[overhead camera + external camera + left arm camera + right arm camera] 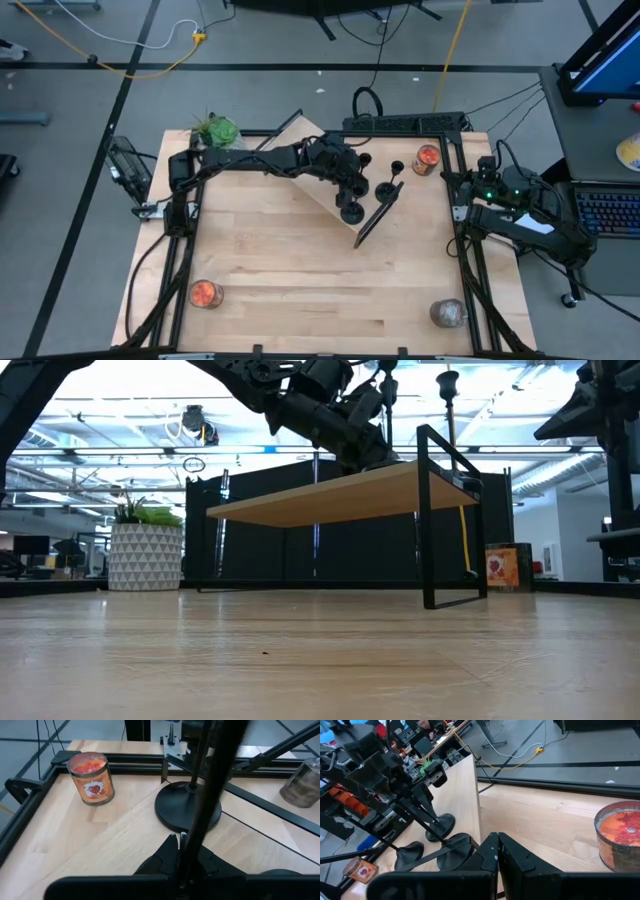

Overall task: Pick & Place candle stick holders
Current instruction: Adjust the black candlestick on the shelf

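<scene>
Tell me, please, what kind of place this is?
Probably a robotics lab in an open office: a wooden table with a black frame, cables across the grey floor, and desks with monitors behind.

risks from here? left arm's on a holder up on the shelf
1. The left gripper is shut on a candle stick holder's thin stem; a grip that narrow may let it swing or slip when moved.
2. Other holders stand close together on the raised shelf, so the carried one or the arm could knock them over.
3. The shelf's black frame sits near the likely exit path.
</scene>
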